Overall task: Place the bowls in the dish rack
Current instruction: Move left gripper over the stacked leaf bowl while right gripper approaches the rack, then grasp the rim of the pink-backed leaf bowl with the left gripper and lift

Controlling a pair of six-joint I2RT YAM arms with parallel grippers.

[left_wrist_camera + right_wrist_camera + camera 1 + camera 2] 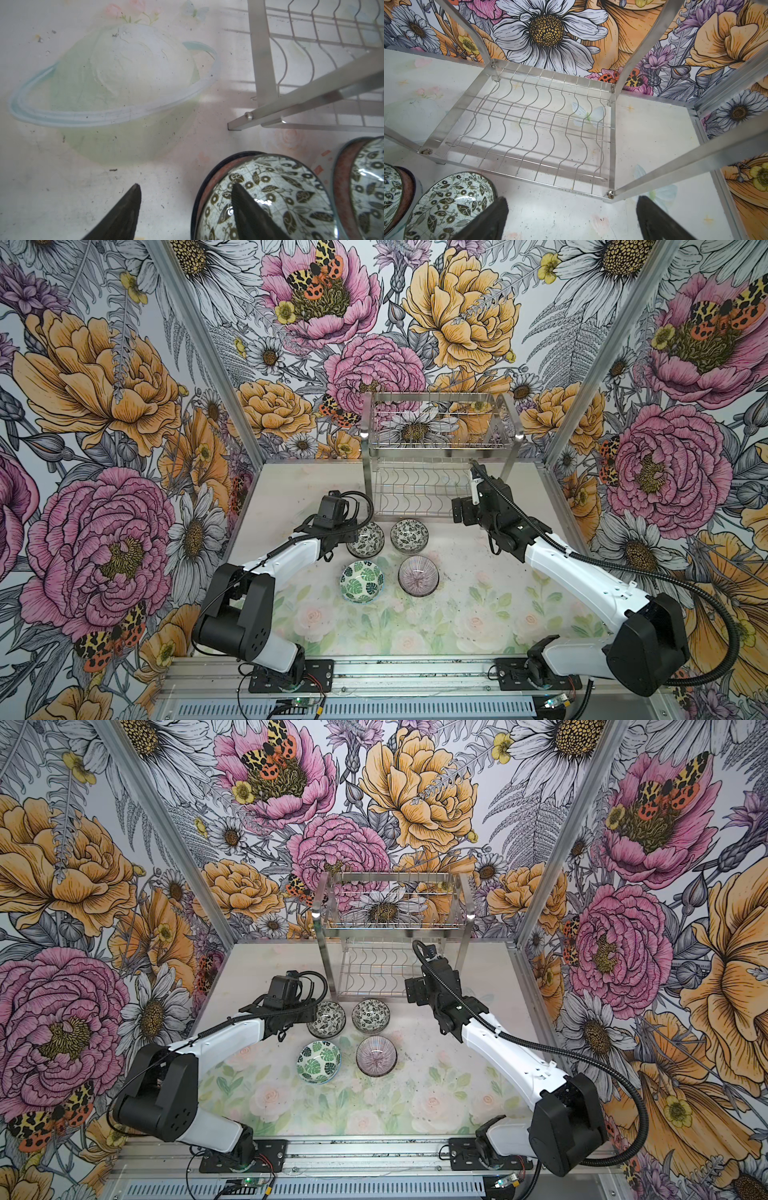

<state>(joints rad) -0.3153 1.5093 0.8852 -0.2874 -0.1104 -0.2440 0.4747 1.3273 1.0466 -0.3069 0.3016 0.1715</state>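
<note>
Four bowls sit on the table in front of the dish rack (440,444). Two black-and-white floral bowls (365,539) (409,535) are at the back, with a green leaf bowl (361,583) and a pink striped bowl (418,576) nearer the front. My left gripper (185,186) is partly open and hovers above the rim of the left floral bowl (270,197). My right gripper (572,198) is open and empty over bare table at the rack's front right corner (610,194). The rack's wavy lower shelf (542,124) holds nothing.
Flower-printed walls with aluminium posts (199,344) close in the table on three sides. The rack's flat leg (264,52) stands close behind the left floral bowl. Both arm bases sit on a metal rail (415,674) along the front edge.
</note>
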